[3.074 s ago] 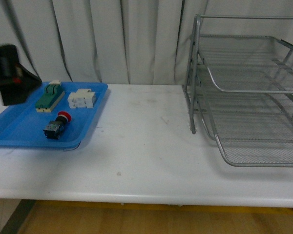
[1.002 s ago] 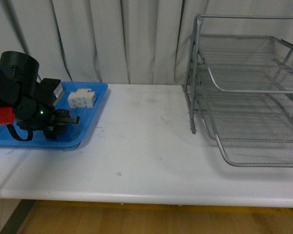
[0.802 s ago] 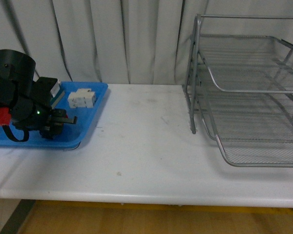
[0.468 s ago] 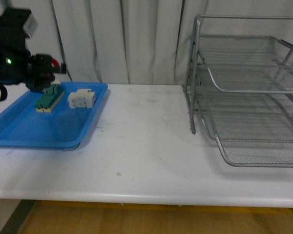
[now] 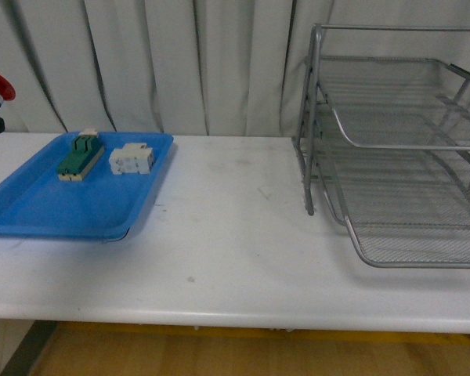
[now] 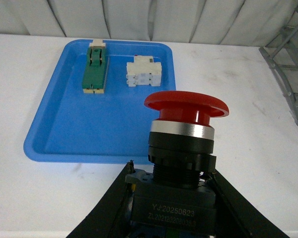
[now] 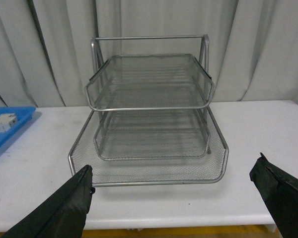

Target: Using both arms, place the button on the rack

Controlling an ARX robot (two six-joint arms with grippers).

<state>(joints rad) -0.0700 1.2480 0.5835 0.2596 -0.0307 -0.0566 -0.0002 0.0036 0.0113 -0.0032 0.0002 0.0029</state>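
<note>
The large silver wire-mesh three-tier rack (image 5: 411, 146) stands at the right of the white table (image 5: 235, 235), well apart from the flat blue plastic tray (image 5: 55, 204) at the left. The right gripper (image 7: 174, 166) faces the rack, its claw spread wide and empty. The left gripper (image 6: 174, 210) is clamped on the blocky black body of the small red-capped push-button (image 6: 185, 106), raised at the far left. It looks light and rigid. The flat-sided body should give surer purchase than the smooth domed cap.
</note>
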